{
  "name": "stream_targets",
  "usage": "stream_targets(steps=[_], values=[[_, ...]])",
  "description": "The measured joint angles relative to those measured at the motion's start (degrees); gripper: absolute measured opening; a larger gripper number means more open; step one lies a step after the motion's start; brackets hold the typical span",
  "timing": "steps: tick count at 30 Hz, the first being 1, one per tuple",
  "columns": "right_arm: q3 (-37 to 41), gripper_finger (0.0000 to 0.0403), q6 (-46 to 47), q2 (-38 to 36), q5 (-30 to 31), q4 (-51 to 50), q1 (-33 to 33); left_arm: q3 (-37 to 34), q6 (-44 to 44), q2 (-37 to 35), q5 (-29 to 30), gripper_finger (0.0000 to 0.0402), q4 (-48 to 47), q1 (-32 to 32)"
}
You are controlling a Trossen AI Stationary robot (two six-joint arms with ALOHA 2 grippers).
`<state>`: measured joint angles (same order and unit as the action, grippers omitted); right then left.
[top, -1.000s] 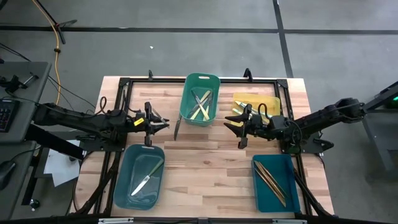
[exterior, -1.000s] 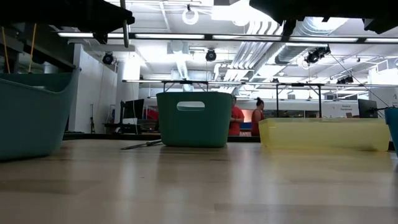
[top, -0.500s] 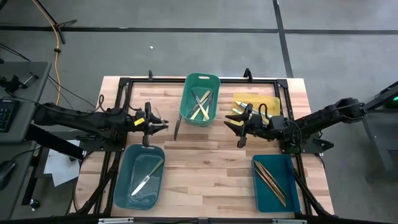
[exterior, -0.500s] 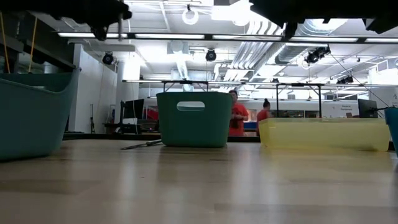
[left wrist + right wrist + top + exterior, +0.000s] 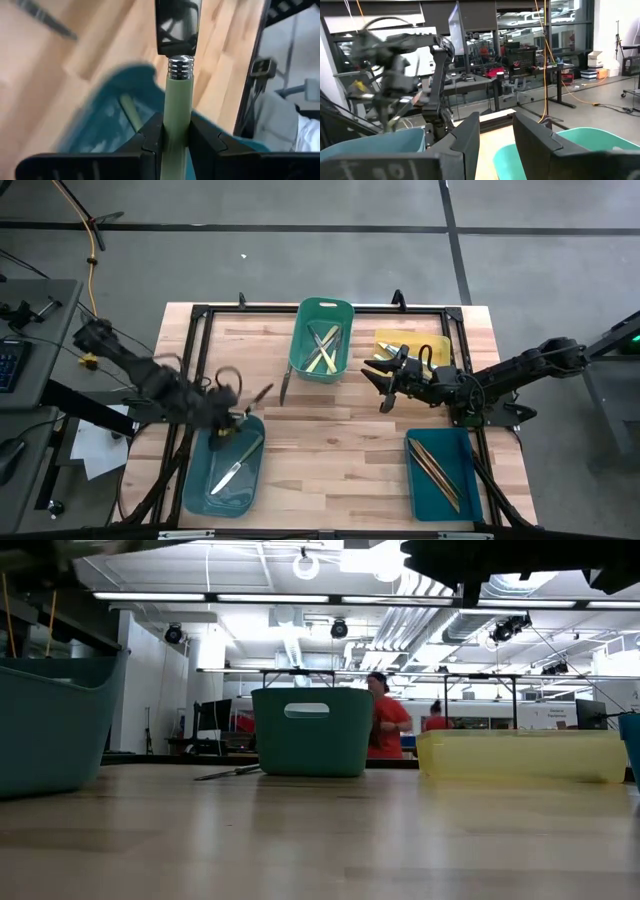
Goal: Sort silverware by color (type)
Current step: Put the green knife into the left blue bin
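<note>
This is a big open robotics lab: bare ceiling ducts [image 5: 500, 585] and strip lights [image 5: 160, 596] overhead, rows of desks [image 5: 485, 82] with monitors [image 5: 452, 25], a grey concrete floor [image 5: 300, 205] (cables trailing across it), and a person in red [image 5: 385, 725] walking behind the wooden table [image 5: 340, 450].

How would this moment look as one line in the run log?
left gripper: shut on green-handled utensil, above blue bin | right gripper: open, empty, near yellow bin

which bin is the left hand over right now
The blue bin at the table's near left corner, holding one utensil. The left hand hangs over its far edge, shut on a pale green-handled utensil. The green, yellow and other blue bins lie farther off.
</note>
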<state>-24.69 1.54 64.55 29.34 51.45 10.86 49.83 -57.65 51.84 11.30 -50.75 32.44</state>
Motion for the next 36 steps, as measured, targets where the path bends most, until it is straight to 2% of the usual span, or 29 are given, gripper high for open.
stream_targets(steps=[5, 10, 14, 24, 32, 36], values=[[0.0, 0.0115, 0.0, 0.0, -0.1, -0.6, 0.0, 0.2, -16.9, 9.4, 0.8, 0.0055, 0.8, 11.0], [0.0, 0.0114, 0.0, 0.0, -0.3, -1.3, 0.0, 0.2, -31.5, 18.0, -4.6, 0.0055, 0.9, 18.8], [0.0, 0.0114, 0.1, 0.0, -0.3, -1.2, 0.0, 0.2, -38.9, 22.7, -6.7, 0.0055, 0.8, 22.5], [0.0, 0.0114, 0.2, 0.0, -0.2, -1.0, 0.0, 0.2, -40.4, 28.2, -9.5, 0.0055, 0.9, 23.7], [0.0, 0.0114, 0.2, 0.0, -0.2, -1.0, 0.0, -0.4, -38.9, 31.1, -10.1, 0.0055, 1.8, 21.7], [0.0, 0.0114, 0.2, 0.0, -0.2, -1.0, 0.0, -0.3, -37.6, 32.9, -12.3, 0.0055, 1.6, 20.5]])
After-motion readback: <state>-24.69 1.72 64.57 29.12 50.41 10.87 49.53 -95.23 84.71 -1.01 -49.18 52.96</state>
